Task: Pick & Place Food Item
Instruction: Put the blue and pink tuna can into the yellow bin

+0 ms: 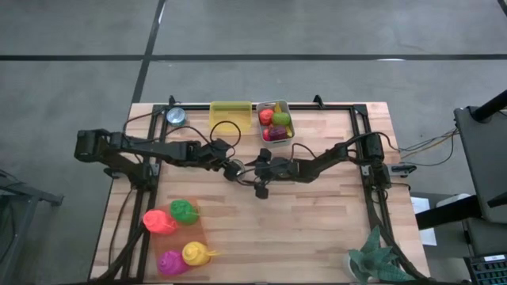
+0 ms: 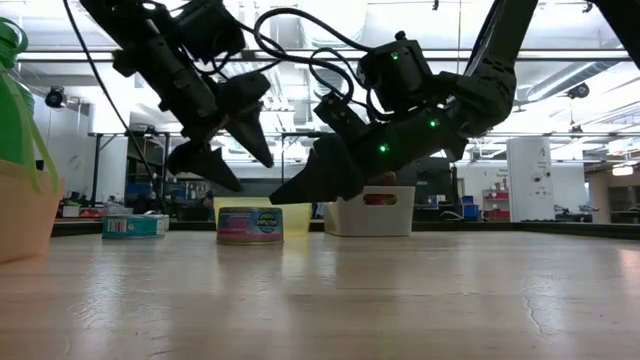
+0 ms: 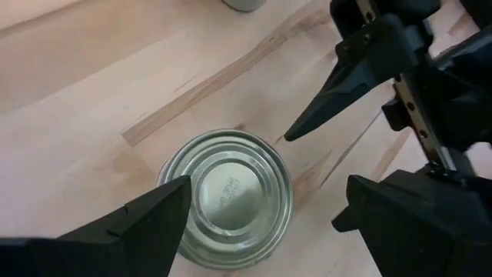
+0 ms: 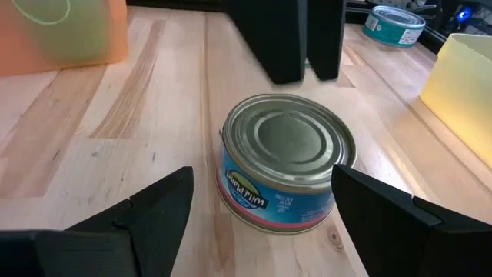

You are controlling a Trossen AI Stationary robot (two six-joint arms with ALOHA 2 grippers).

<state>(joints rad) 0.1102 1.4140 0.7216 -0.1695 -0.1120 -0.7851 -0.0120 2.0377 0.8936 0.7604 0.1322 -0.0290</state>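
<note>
The left gripper (image 3: 261, 223) hangs over the middle of the table with its dark, wedge-shaped fingers (image 3: 134, 227) spread apart, and a short round tin can (image 3: 225, 198) stands on the wood below the gap between them, untouched. The can's lid is bare ribbed metal; its side carries a blue and pink paper label. Facing it from the other side, the right gripper (image 4: 261, 211) also has its jaws apart, one finger on each side of the can and clear of it.

The table (image 1: 317, 229) is pale wood planks with visible grain. Along its far edge sit a second can (image 1: 175, 115), a translucent yellow bin (image 1: 230, 113) and a white box (image 1: 283, 136) of colourful toy food.
</note>
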